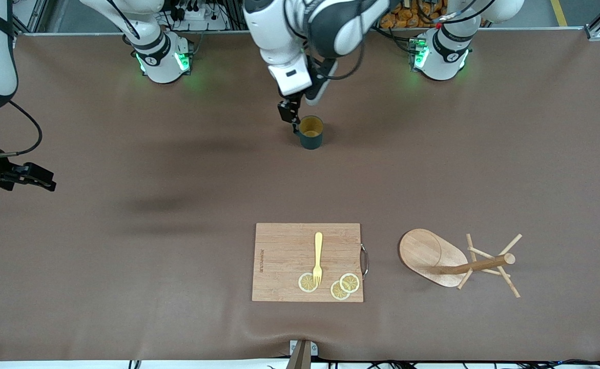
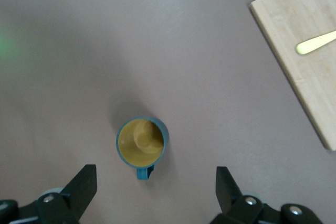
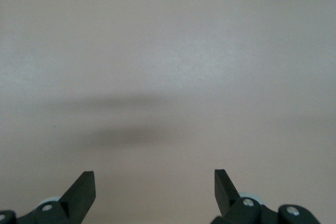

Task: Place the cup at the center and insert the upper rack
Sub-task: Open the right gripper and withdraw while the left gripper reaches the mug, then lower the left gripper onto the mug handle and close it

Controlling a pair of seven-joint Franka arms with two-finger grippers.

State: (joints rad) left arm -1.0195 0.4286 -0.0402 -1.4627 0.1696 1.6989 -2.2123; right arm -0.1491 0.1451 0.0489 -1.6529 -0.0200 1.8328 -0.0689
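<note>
The dark teal cup stands upright on the brown table, farther from the front camera than the cutting board. Its tan inside shows from above in the left wrist view. My left gripper hangs open well above the table beside the cup's handle. The jaws stand wide apart with the cup ahead of them, untouched. The upper rack, a light wooden mug tree, lies on its side toward the left arm's end, pegs splayed. My right gripper waits open over bare table at the right arm's end.
A rectangular wooden cutting board lies beside the rack, carrying a yellow fork and three lemon slices. A corner of the board and the fork's handle show in the left wrist view.
</note>
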